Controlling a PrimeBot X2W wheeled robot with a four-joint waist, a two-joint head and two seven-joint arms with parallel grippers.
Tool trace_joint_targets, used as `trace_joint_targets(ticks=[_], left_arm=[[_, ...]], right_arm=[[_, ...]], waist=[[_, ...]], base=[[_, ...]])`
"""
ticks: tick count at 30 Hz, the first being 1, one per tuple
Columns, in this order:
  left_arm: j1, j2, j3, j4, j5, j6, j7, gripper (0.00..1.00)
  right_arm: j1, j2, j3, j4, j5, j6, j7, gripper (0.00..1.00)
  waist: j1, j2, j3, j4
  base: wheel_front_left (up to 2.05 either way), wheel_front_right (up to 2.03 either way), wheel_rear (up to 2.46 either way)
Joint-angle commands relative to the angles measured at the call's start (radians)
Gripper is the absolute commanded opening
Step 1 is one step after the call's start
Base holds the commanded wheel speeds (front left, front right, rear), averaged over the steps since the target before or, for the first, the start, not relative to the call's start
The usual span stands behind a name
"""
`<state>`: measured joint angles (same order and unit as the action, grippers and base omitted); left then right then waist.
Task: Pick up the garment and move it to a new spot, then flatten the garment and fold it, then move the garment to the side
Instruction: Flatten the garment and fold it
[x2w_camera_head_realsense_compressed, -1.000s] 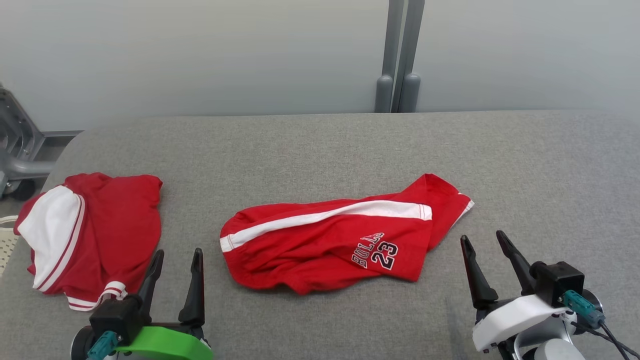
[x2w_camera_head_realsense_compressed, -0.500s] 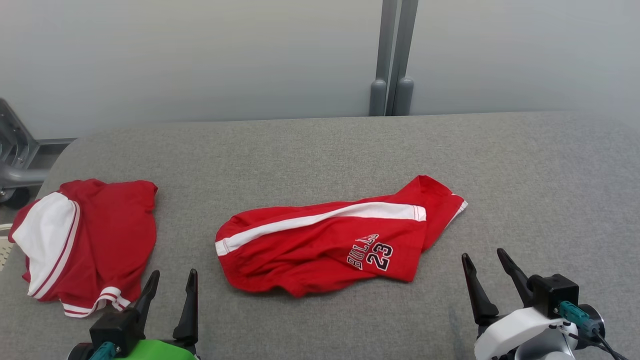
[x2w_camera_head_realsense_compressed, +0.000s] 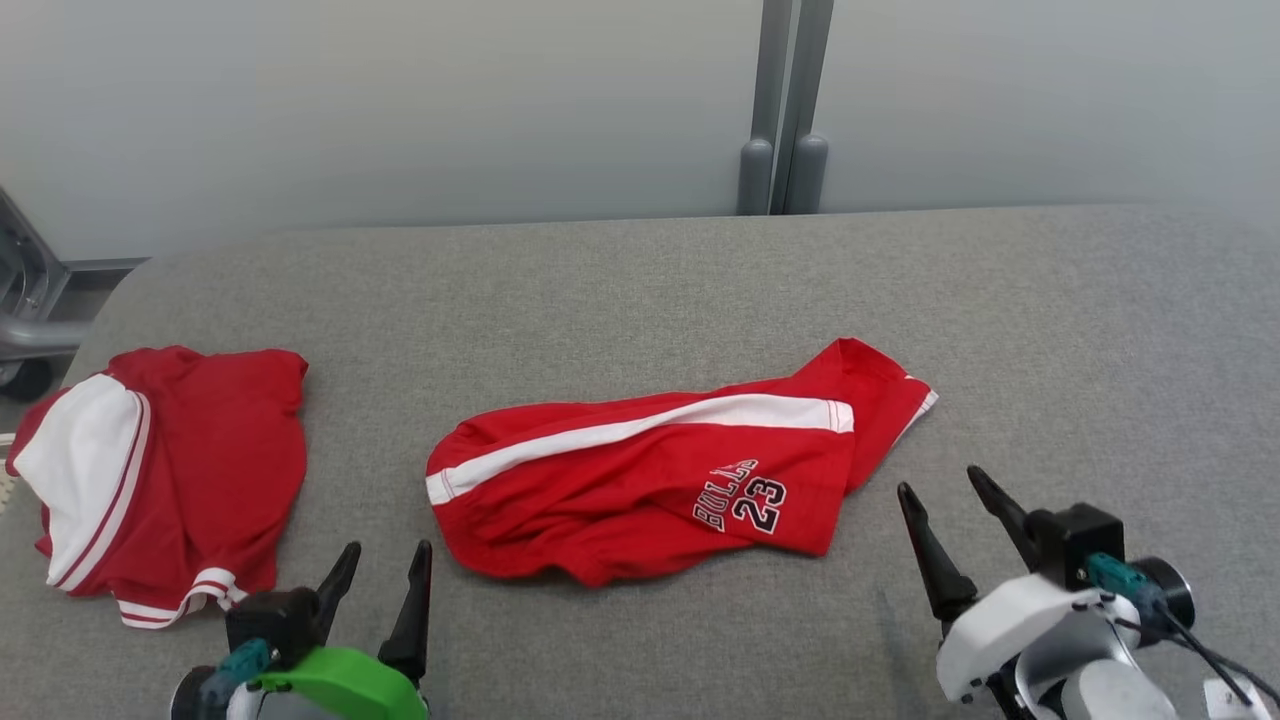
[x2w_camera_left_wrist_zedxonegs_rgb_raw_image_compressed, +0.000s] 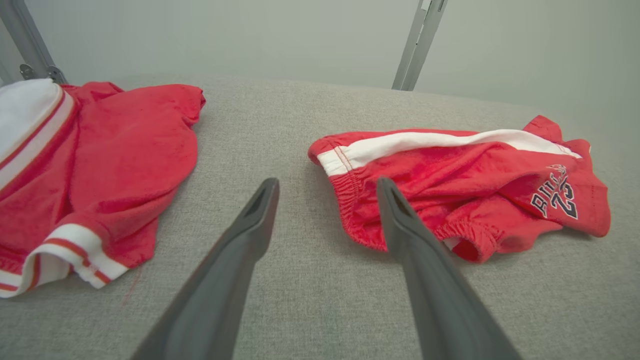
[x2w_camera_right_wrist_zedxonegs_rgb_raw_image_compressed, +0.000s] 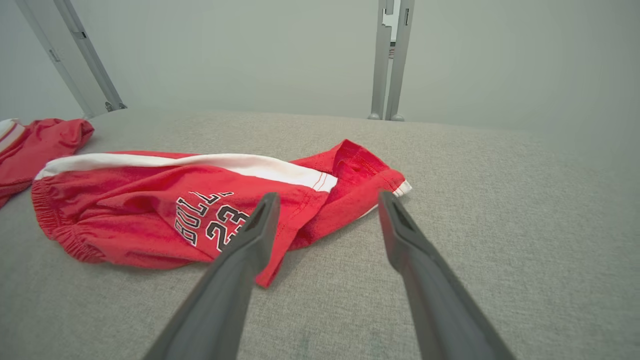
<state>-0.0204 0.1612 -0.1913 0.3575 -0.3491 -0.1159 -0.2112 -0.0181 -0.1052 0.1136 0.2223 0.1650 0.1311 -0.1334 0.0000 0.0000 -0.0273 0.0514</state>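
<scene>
red shorts (x2w_camera_head_realsense_compressed: 640, 480): crumpled on the bench (x2w_camera_head_realsense_compressed: 1050, 330), not yet lifted.
left claw (x2w_camera_head_realsense_compressed: 387, 547): spread apart, empty.
right claw (x2w_camera_head_realsense_compressed: 938, 479): spread apart, empty.
next: both ends likely to be gripped.

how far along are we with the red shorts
Done: nothing evident; the red shorts lie rumpled, unfolded, on the table. In hand: nothing; left gripper and right gripper are open and empty, flanking them. Left: pick up, flatten, fold, move aside.
</scene>
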Motion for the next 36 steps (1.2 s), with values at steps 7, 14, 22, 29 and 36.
trace_joint_targets(ticks=[7,14,22,29,36], left_arm=[[-0.134,-0.002,-0.011,0.04,-0.107,0.001,0.284,1.0],[-0.28,0.001,0.019,0.021,-0.181,0.057,0.523,1.0],[-0.321,-0.013,0.035,-0.052,-0.243,0.112,0.675,1.0],[-0.267,0.0,0.03,-0.156,-0.258,0.139,0.744,1.0],[-0.226,-0.002,0.023,-0.229,-0.257,0.166,0.766,0.0]], right_arm=[[-0.206,-0.122,0.089,-0.045,0.016,-0.001,0.268,1.0],[-0.393,-0.202,0.177,-0.047,0.116,-0.001,0.51,1.0],[-0.516,-0.242,0.277,-0.009,0.165,-0.001,0.525,1.0],[-0.532,-0.255,0.291,0.008,0.176,-0.001,0.508,1.0],[-0.493,-0.242,0.27,-0.001,0.155,-0.001,0.519,1.0]], waist=[[0.0,0.0,0.083,-0.005],[0.0,0.0,0.183,-0.002],[0.0,0.0,0.25,-0.004],[0.0,0.0,0.264,0.003],[0.0,0.0,0.278,0.004]], base=[[0.0,0.0,0.0],[0.0,0.0,0.0],[0.0,0.0,0.0],[0.0,0.0,0.0],[0.0,0.0,0.0]])
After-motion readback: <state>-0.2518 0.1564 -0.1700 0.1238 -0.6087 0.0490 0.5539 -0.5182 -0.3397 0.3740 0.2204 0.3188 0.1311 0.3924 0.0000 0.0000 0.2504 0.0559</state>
